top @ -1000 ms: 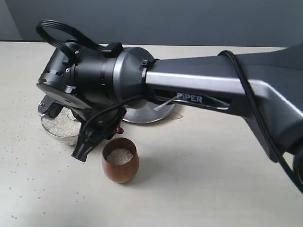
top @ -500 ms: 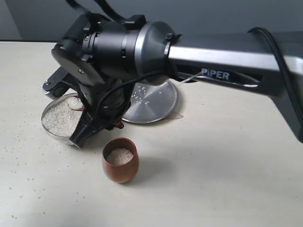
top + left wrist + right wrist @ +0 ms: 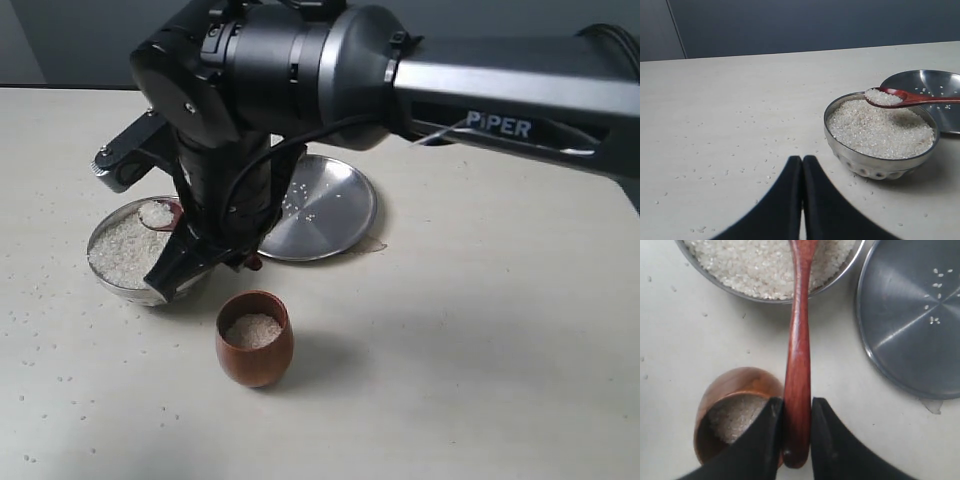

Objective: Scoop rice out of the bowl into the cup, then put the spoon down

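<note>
My right gripper (image 3: pixel 797 407) is shut on the handle of the reddish-brown wooden spoon (image 3: pixel 798 345). The spoon's oval end (image 3: pixel 883 96) carries a heap of rice and hovers just above the steel bowl (image 3: pixel 880 167), which is nearly full of white rice (image 3: pixel 875 130). In the exterior view the spoon (image 3: pixel 157 214) shows over the bowl (image 3: pixel 103 272) under the right arm. The wooden cup (image 3: pixel 254 338) stands in front of the bowl, upright, part-filled with rice; it also shows beside the right jaws (image 3: pixel 730 390). My left gripper (image 3: pixel 802 162) is shut and empty, well above the table, some way from the bowl.
A flat steel plate (image 3: pixel 325 208) with a few grains lies behind the cup, beside the bowl (image 3: pixel 912 325). Loose grains are scattered over the beige table (image 3: pixel 60 330). The right arm's black wrist and grey forearm (image 3: pixel 480 90) span the upper scene.
The right arm has risen and swung back, lifting the spoon out of the bowl's rice with a load on it. The cup, bowl and plate have stayed put.
</note>
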`<state>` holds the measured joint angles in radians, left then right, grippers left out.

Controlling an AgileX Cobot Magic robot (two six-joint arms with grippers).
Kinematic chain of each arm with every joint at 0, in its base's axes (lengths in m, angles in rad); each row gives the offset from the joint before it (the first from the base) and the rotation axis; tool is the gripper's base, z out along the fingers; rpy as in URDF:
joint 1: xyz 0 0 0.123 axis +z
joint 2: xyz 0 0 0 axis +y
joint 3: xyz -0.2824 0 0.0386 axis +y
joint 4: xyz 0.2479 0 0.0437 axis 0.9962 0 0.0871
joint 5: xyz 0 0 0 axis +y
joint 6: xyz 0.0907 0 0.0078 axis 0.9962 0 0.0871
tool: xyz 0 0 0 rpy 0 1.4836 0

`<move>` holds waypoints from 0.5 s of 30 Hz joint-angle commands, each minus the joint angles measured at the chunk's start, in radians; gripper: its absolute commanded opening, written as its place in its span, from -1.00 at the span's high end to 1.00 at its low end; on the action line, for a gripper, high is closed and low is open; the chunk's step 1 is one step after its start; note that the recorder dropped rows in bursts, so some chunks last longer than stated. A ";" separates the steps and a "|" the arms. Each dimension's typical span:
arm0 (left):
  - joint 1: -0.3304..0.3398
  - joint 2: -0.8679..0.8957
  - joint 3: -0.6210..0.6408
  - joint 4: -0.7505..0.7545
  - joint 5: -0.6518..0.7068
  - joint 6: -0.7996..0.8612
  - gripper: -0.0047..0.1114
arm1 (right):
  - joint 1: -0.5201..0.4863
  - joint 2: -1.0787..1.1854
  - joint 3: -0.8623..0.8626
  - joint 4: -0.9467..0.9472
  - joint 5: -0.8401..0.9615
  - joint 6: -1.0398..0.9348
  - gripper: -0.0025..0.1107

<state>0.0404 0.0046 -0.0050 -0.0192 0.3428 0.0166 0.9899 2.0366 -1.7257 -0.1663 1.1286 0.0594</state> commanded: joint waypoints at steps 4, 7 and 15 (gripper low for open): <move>0.002 -0.005 0.005 0.003 -0.009 -0.005 0.91 | -0.005 -0.055 -0.004 0.002 0.011 -0.014 0.97; 0.002 -0.005 0.005 0.003 -0.009 -0.005 0.91 | -0.005 -0.074 -0.004 0.010 0.011 -0.014 0.97; 0.002 -0.005 0.005 0.003 -0.009 -0.005 0.91 | -0.005 -0.097 -0.004 0.011 0.049 -0.025 0.97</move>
<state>0.0404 0.0046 -0.0050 -0.0192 0.3428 0.0166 0.9899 1.9578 -1.7257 -0.1550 1.1608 0.0447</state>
